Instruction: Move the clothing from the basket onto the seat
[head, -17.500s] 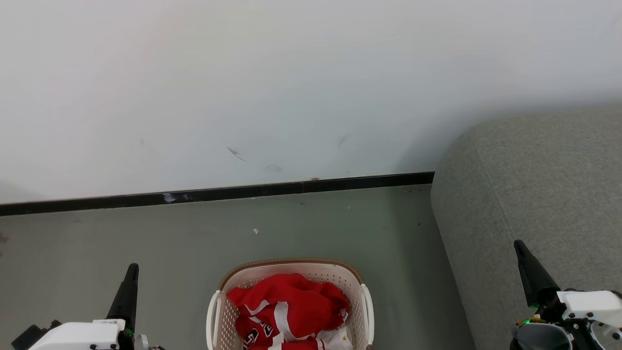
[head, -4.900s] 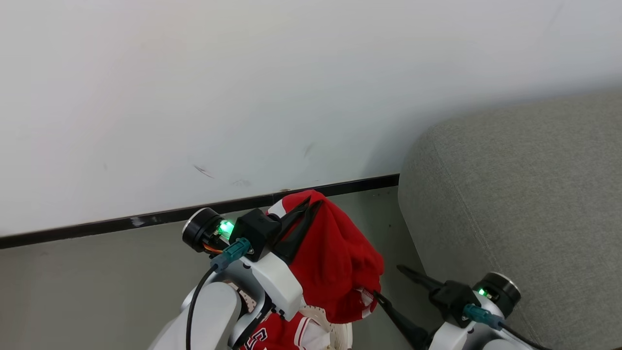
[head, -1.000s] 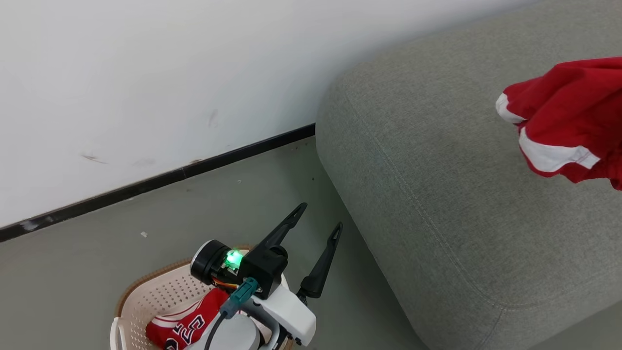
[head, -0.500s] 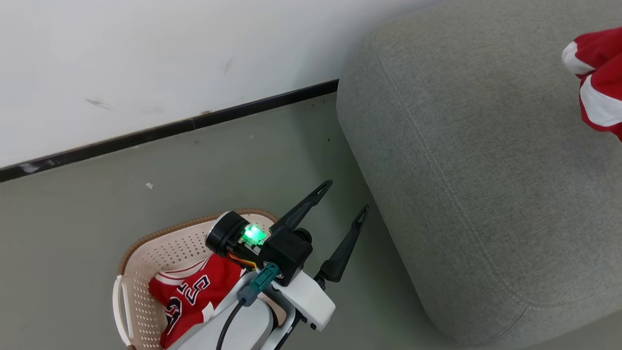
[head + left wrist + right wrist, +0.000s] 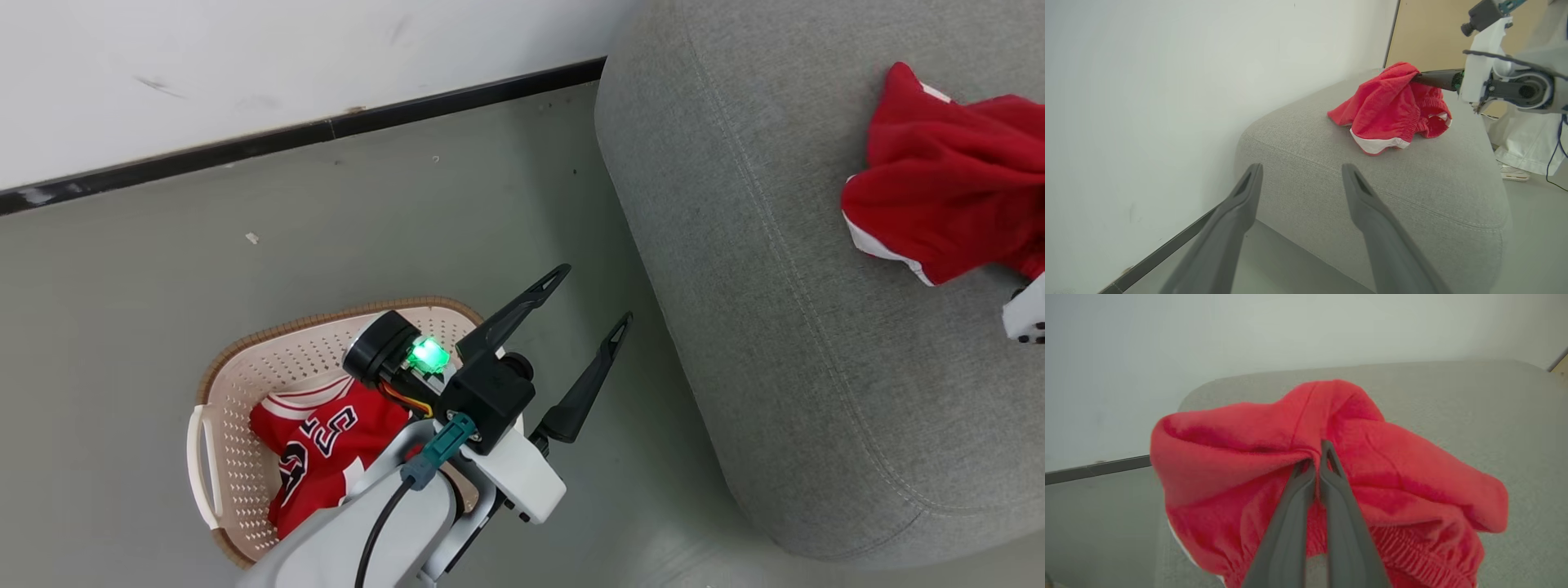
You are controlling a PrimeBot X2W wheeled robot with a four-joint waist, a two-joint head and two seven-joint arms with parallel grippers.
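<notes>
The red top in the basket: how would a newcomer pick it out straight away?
Find the big grey sofa; on the floor beside its end stands a cream perforated basket. The jersey lies inside it. Unlike the plain red garment on the sofa, it bears black-and-white numerals.

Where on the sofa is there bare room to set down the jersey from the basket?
The seat is bare from its rounded end to the red garment, and along its near edge. Crowded spot: the garment itself, with the right claw shut on it.
</notes>
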